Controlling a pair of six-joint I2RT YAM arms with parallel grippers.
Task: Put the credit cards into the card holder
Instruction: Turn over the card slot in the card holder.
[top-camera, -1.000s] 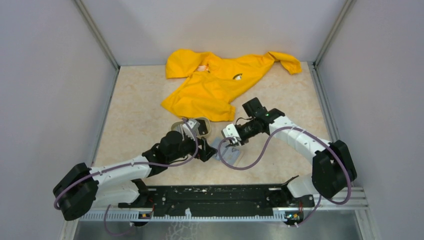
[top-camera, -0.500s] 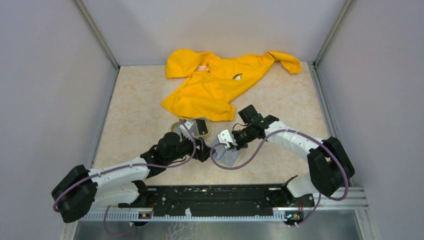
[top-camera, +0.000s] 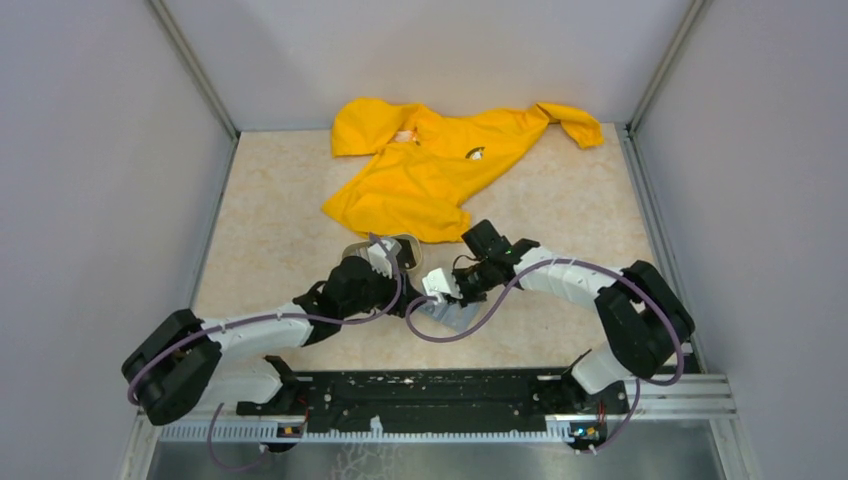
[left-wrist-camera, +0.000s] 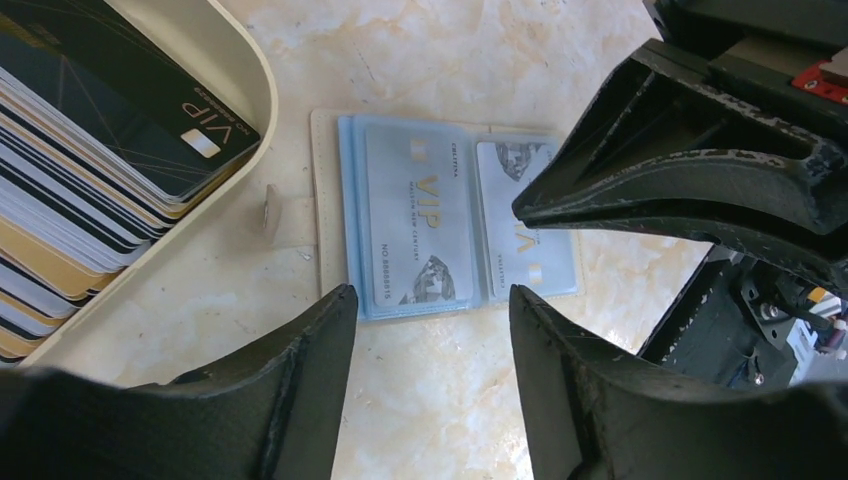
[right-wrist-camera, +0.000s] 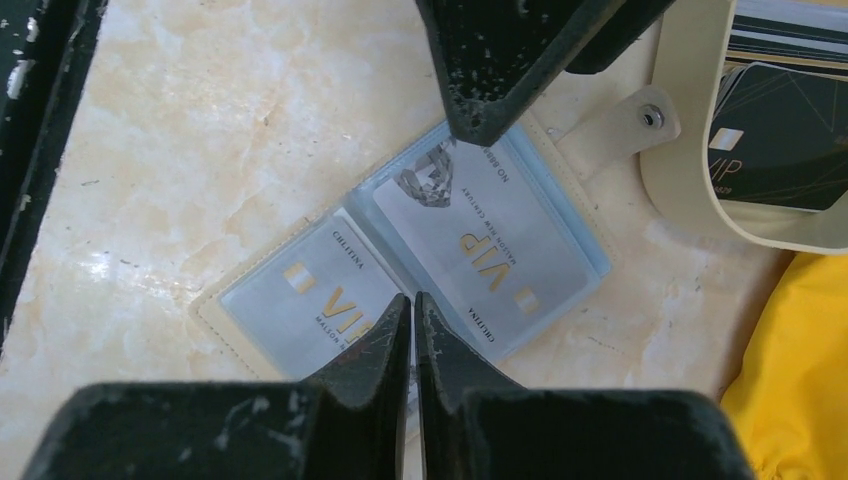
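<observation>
The card holder (left-wrist-camera: 450, 215) lies open and flat on the table, a pale VIP card in each of its two bluish clear pockets (right-wrist-camera: 420, 260). More credit cards (left-wrist-camera: 90, 150) stand as a striped stack in the beige tray (left-wrist-camera: 235, 60) beside it. My left gripper (left-wrist-camera: 430, 292) is open just short of the holder's near edge, with nothing between its fingers. My right gripper (right-wrist-camera: 412, 300) is shut, its tips over the holder's middle fold, and no card shows between them. In the top view both grippers meet over the holder (top-camera: 455, 316).
A yellow garment (top-camera: 440, 165) is spread at the back of the table, its edge close to the tray (right-wrist-camera: 690, 120). The holder's snap tab (right-wrist-camera: 650, 118) sticks out toward the tray. One left finger (right-wrist-camera: 490, 60) crosses the right wrist view.
The right gripper has moved down onto the card holder and closed. The left gripper's jaws have narrowed but stay apart, and its arm has edged toward the holder.
</observation>
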